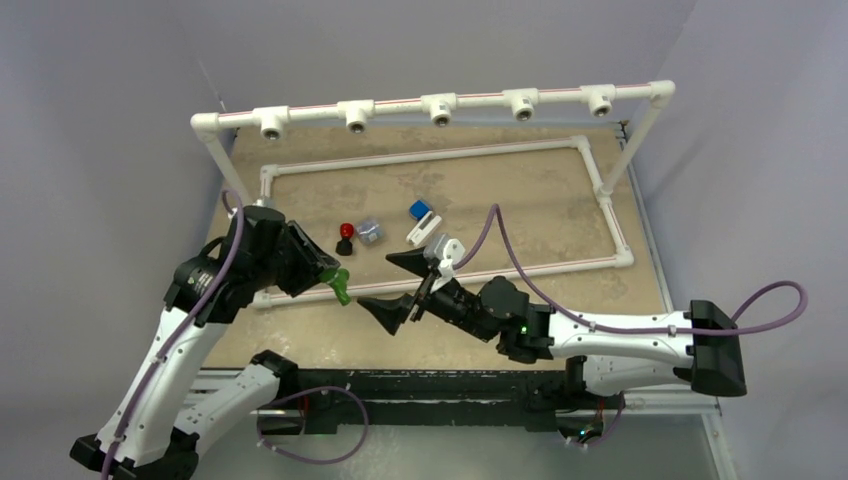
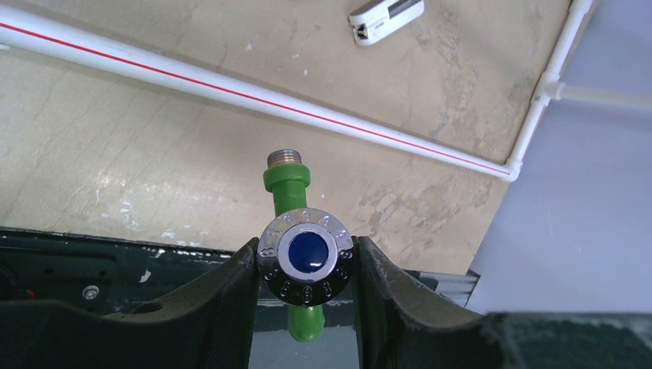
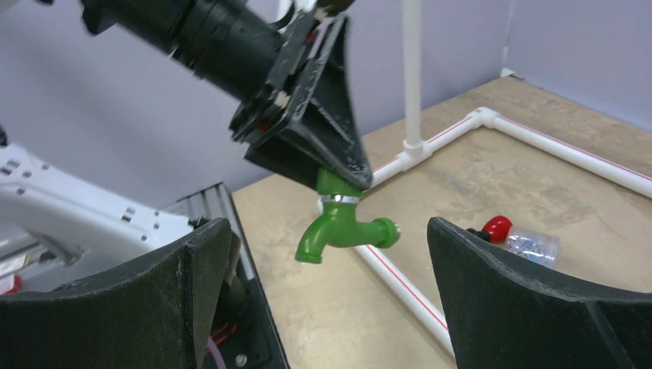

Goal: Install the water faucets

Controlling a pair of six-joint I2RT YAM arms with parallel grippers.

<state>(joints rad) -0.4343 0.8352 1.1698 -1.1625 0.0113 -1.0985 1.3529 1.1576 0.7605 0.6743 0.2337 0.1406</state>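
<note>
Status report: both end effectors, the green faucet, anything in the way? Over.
Left end effector shut on green faucet, held in air. Right end effector open, empty, facing it. Nothing between them.

Low frame pipe (image 2: 231, 92) crosses table (image 1: 500, 190) beneath green faucet (image 3: 338, 231).

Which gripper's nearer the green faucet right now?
Left. The left gripper is clamped on the handle of the green faucet; the right gripper stands open just short of it, facing it.
</note>
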